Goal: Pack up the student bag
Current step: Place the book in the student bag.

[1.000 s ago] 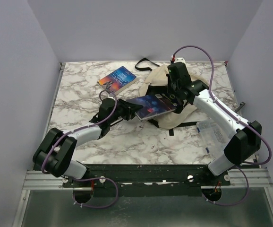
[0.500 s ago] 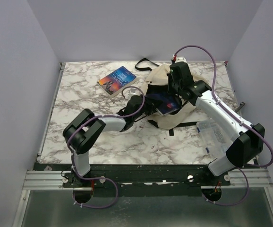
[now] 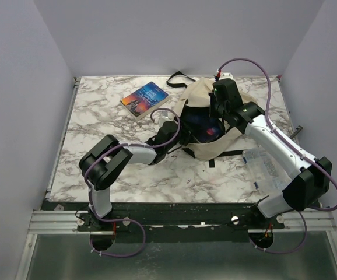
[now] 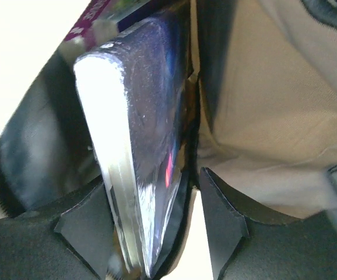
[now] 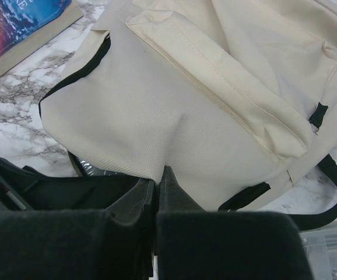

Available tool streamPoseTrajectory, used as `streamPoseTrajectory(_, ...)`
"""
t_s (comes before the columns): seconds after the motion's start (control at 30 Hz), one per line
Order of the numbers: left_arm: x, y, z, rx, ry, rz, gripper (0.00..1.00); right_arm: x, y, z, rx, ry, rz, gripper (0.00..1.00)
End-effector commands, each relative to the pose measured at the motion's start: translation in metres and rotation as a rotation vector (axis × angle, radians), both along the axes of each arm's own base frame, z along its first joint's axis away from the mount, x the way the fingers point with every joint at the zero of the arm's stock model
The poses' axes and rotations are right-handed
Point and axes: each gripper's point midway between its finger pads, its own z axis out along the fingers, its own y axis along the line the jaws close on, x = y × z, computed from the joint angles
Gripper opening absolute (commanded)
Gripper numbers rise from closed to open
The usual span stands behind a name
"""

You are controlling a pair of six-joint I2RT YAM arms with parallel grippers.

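The student bag (image 3: 200,93) is cream with black straps and lies at the back right of the marble table, its mouth facing left. My right gripper (image 3: 217,114) is shut on the bag's top fabric edge (image 5: 157,157) and holds the mouth up. My left gripper (image 3: 179,129) reaches into the mouth. A dark blue book (image 3: 204,125) stands inside the bag between my left fingers (image 4: 152,178). It leans on the left finger (image 4: 81,224), and a gap shows at the right finger (image 4: 221,221). A second, colourful book (image 3: 145,99) lies on the table to the left of the bag.
A clear plastic compartment box (image 3: 267,169) lies at the right, under my right forearm. A black strap (image 3: 179,76) loops out behind the bag. Another strap (image 5: 332,192) runs under the bag. Grey walls close in the table (image 3: 98,157) on three sides.
My left arm has pushed the blue book rightwards from above the table into the bag's mouth. My right gripper has kept its hold on the bag's edge and shifted slightly right.
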Motion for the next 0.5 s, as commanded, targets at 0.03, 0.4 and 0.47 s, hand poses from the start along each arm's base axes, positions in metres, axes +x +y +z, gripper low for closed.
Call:
streamPoseTrajectory(0.03,-0.020,0.002,0.039,-0.035,-0.105,-0.048,0.46,0.003,0.005,0.031,0.062,-0.086,0.009,0.01)
streamPoseTrajectory(0.4,0.075,-0.052,0.062,-0.124,-0.131,0.108,0.00,0.002,0.010,0.034,0.093,-0.076,0.012,0.01)
streamPoseTrajectory(0.47,0.081,-0.060,0.063,-0.118,-0.123,0.105,0.00,0.002,0.009,0.036,0.094,-0.080,0.007,0.00)
